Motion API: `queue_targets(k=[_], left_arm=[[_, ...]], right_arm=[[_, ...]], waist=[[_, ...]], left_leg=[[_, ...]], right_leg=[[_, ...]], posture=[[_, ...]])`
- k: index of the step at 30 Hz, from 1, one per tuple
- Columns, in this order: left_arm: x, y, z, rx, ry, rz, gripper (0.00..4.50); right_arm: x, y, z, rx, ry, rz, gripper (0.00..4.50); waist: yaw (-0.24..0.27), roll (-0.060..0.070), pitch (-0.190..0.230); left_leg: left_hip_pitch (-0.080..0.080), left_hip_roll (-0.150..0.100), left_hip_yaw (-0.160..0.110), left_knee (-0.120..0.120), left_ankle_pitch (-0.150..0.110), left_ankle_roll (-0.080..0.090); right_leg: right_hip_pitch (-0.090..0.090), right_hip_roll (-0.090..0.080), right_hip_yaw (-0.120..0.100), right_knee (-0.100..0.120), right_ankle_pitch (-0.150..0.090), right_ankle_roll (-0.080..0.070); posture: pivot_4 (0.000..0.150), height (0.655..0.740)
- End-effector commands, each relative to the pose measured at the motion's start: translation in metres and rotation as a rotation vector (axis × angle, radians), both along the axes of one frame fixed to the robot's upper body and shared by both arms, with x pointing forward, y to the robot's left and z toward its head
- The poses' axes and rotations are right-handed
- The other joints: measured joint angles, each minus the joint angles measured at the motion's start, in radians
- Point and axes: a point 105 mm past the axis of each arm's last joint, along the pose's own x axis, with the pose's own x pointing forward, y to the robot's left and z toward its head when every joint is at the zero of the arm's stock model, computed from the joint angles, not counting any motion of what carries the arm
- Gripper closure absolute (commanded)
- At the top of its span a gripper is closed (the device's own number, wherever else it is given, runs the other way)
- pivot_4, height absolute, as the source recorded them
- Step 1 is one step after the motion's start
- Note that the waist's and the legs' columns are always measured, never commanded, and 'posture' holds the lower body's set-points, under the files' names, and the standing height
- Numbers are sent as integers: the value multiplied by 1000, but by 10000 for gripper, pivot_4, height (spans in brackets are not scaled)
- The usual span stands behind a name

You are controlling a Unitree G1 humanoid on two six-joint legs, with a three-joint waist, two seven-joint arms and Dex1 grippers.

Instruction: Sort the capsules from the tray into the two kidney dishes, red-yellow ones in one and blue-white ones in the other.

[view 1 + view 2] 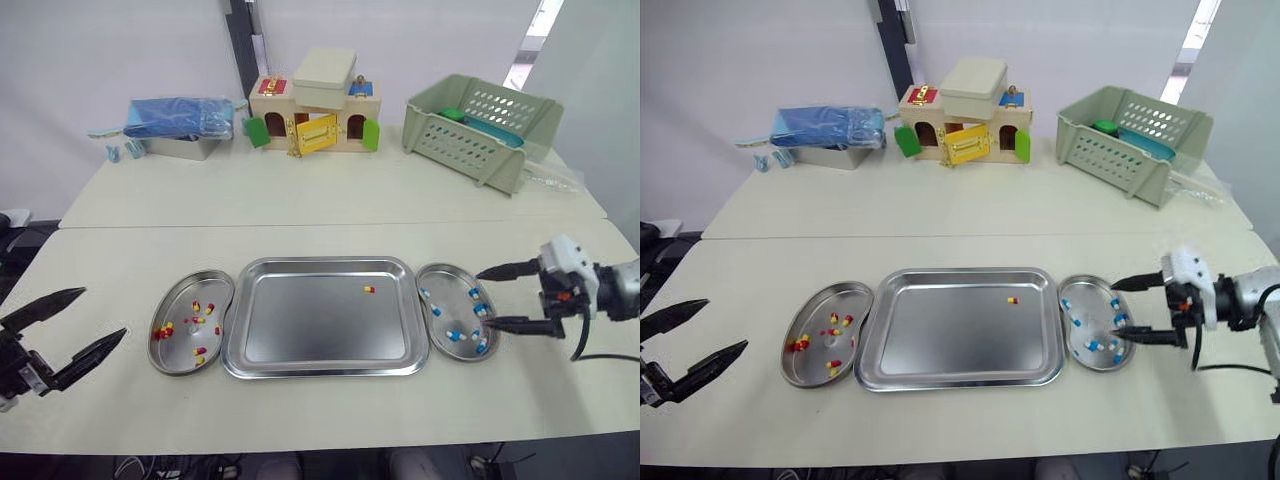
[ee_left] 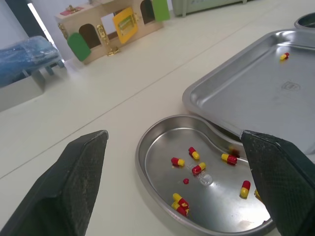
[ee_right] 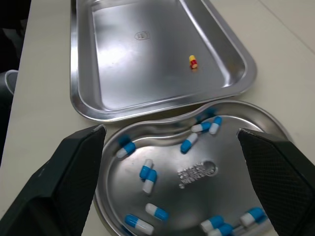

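A steel tray lies mid-table with one red-yellow capsule near its far right corner. The left kidney dish holds several red-yellow capsules. The right kidney dish holds several blue-white capsules. My left gripper is open, left of the left dish, with nothing between its fingers. My right gripper is open at the right dish's outer edge, also holding nothing.
At the back of the table stand a wooden toy house with a cream box on top, a pale green basket and a metal container with a blue bag. A table seam runs across behind the tray.
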Motion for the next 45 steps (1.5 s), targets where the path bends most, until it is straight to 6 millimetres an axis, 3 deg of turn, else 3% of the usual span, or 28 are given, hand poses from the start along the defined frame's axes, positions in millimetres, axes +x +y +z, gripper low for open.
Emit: queue_targets(k=[1, 6, 16, 23, 31, 35, 45], left_arm=[[-7, 8, -1, 40, -7, -3, 364], [-7, 20, -5, 40, -5, 56, 364], [-2, 32, -6, 47, -10, 87, 364], [7, 28, 0, 58, -31, 57, 364], [27, -1, 9, 40, -42, -53, 364], [40, -32, 12, 57, -11, -177, 364], [61, -103, 4, 49, 81, -433, 364]], right_arm=[[7, -20, 24, -26, -54, -41, 0], [16, -30, 41, -35, -106, -64, 0], [21, -29, 38, -33, -104, -55, 0], [7, -34, 33, 9, -107, -50, 0], [-27, -37, 30, 46, -89, -25, 0], [-55, -19, 24, 122, -57, 22, 0], [-83, 13, 16, 251, -57, 6, 0]], waist=[[0, 0, 0], [1, 0, 0], [1, 0, 0], [3, 0, 0], [9, 1, 1], [13, 0, 0], [22, 0, 0]], left_leg=[[0, 0, 0, 0, 0, 0], [0, 1, 0, 0, 0, 0], [0, 1, 0, 0, 0, 0], [-1, 1, 0, 0, 0, 0], [-1, 0, 0, 1, 0, 0], [-1, 1, 0, 1, 0, 0], [-1, 0, 0, 1, 0, 0]], right_leg=[[0, 0, 0, 0, 0, 0], [0, 0, -1, 0, 0, 0], [0, -1, -1, 0, 0, 0], [0, -1, -1, 0, 0, 0], [1, -1, -1, 1, 0, 0], [1, -1, -2, 1, 0, 0], [2, 0, -1, 0, 0, 0]], posture=[[1500, 7400], [1500, 7400], [1500, 7400], [1500, 7400], [1500, 7400], [1500, 7400], [1500, 7400]])
